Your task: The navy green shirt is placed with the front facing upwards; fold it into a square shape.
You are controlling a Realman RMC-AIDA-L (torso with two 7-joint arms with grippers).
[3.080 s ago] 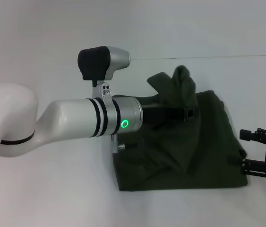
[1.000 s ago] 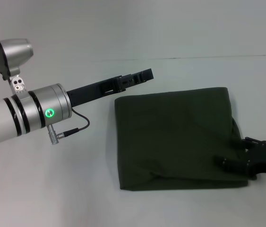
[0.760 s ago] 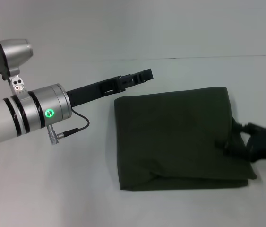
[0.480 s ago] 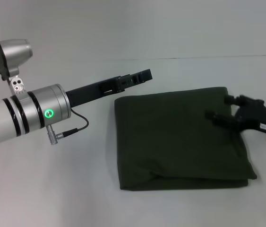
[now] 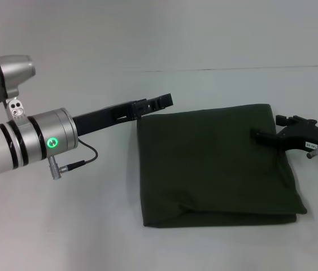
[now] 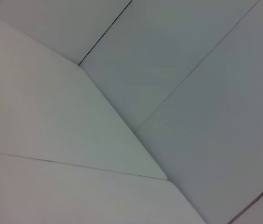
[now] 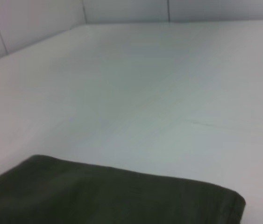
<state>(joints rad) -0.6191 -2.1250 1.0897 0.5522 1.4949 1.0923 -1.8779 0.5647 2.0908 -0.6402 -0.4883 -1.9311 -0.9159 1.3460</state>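
Dark olive-green cotton shirt (image 5: 215, 164) lying flat on the plain white bench (image 5: 147, 243), a bit right of the middle. Already folded into a neat, nearly square pad, plain green side up, no letters showing. Almost as wide as deep, so no clear long side; thick folded edge along the near side, far right corner (image 7: 229, 200) tidy too.

Left claw (image 5: 161, 102) hanging over the far left corner of the pad, not touching, holding nothing; open or shut, cannot tell. Right claw (image 5: 266, 135) low at the right edge, holding nothing; wide open.

Looks like the folding is done, only the letting-go part left. Best to pull both arms up and away slowly, keeping clear of the cloth. No dragging a corner, or the square gets messy.
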